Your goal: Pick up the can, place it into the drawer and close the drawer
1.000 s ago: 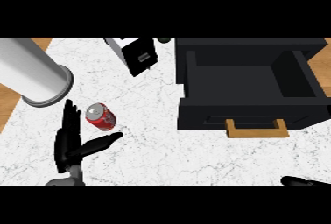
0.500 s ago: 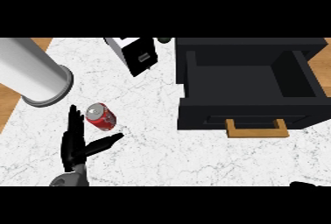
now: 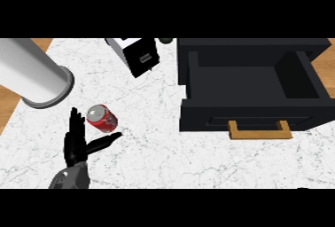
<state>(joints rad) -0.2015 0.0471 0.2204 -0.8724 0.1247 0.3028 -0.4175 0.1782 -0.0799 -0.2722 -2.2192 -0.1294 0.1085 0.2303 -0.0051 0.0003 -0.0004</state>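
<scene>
While the left hand point(image 3: 77, 144) brackets the can point(image 3: 101, 119) with spread fingers (drawer point(image 3: 252, 80) open), picking is underway; closing round it comes next.

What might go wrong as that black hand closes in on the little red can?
The left hand is open beside the red can, which stands upright on the marble counter; a nudge from the fingers could knock it away toward the grey cylinder. The carry to the open black drawer crosses the counter, so a poor grasp could slip.
</scene>
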